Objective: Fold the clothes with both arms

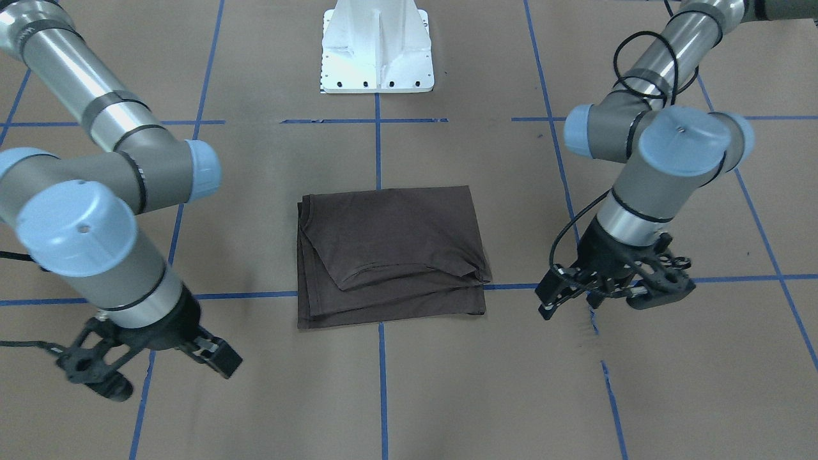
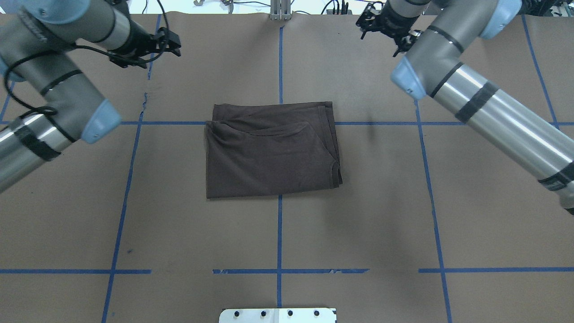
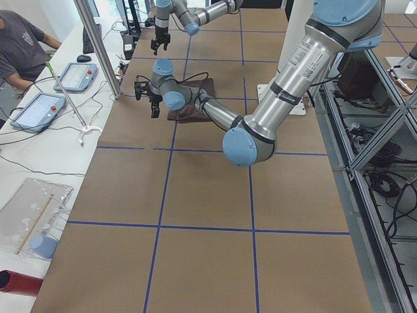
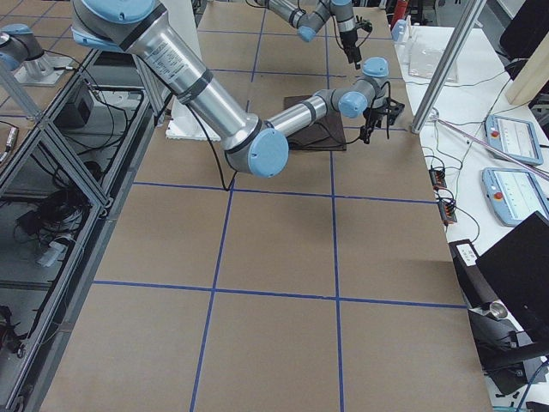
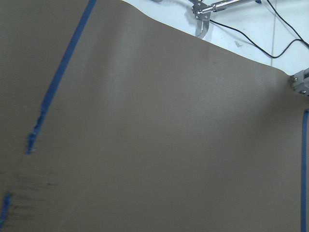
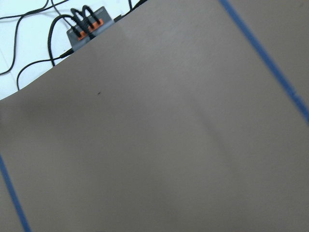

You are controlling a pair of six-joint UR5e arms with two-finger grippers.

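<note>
The dark brown T-shirt [image 1: 390,255] lies folded into a flat rectangle of several layers at the middle of the table, also in the overhead view [image 2: 269,152]. My left gripper [image 1: 604,300] hangs above the brown paper beside the shirt, well apart from it, open and empty; it also shows in the overhead view [image 2: 150,51]. My right gripper [image 1: 169,377] hangs on the shirt's other side, also apart, open and empty; it also shows in the overhead view [image 2: 381,33]. Both wrist views show bare paper and blue tape, with cables past the paper's edge; no fingers show.
The white pedestal base [image 1: 377,51] stands at the robot's side of the table. Blue tape lines [image 2: 279,224] grid the brown paper. Past the table's far edge stand a metal post [image 3: 98,45], tablets [image 3: 36,107] and cables. A person [image 3: 19,45] sits there.
</note>
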